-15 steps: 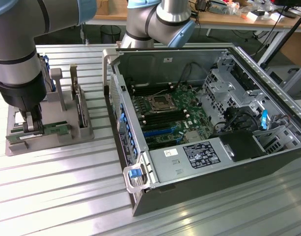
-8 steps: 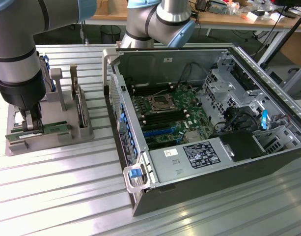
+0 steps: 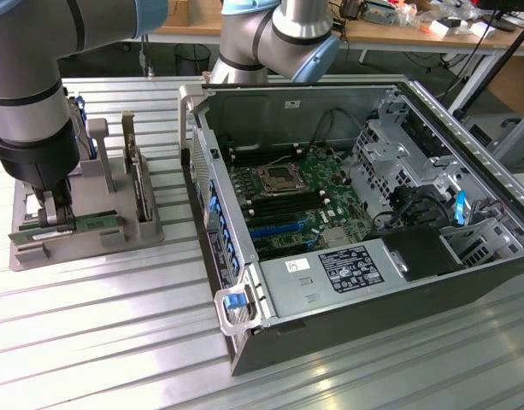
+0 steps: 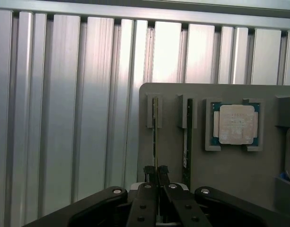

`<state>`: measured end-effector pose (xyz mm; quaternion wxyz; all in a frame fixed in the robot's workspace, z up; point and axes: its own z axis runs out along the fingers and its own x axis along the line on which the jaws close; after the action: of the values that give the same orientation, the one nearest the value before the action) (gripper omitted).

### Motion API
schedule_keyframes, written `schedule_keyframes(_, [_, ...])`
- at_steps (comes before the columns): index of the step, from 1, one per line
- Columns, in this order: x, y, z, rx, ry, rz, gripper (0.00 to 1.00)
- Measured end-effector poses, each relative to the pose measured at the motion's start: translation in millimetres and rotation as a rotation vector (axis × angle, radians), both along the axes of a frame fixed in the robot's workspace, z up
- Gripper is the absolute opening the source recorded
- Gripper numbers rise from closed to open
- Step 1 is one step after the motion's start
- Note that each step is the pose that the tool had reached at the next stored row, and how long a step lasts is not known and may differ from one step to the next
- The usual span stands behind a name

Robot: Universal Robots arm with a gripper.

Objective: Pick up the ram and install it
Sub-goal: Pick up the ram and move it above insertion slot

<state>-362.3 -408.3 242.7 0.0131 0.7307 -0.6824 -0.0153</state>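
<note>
The ram (image 4: 155, 127) is a thin green stick standing on edge in the slots of a grey fixture tray (image 4: 230, 175). My gripper (image 4: 155, 171) is shut on it, with the black fingertips (image 4: 148, 171) pinching it near its middle. In the exterior view the gripper (image 3: 53, 224) reaches straight down onto the ram (image 3: 99, 223) at the front of the tray (image 3: 91, 246), at the exterior view's left. A second, similar stick (image 4: 188, 137) sits in the neighbouring slot.
A square silver processor (image 4: 237, 124) lies in a pocket of the tray. An open computer case (image 3: 244, 342) stands to the exterior view's right, showing a motherboard (image 3: 287, 196) with long memory slots and a power supply (image 3: 330, 273). Upright holders (image 3: 133, 179) rise behind the ram. The table (image 3: 91, 342) is ribbed aluminium.
</note>
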Motion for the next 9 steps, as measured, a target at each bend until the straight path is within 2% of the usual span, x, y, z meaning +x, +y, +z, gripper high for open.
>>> schedule_keyframes(9, [0.0, 0.0, 1.6, 0.0000, 0.0001, 0.000, 0.12])
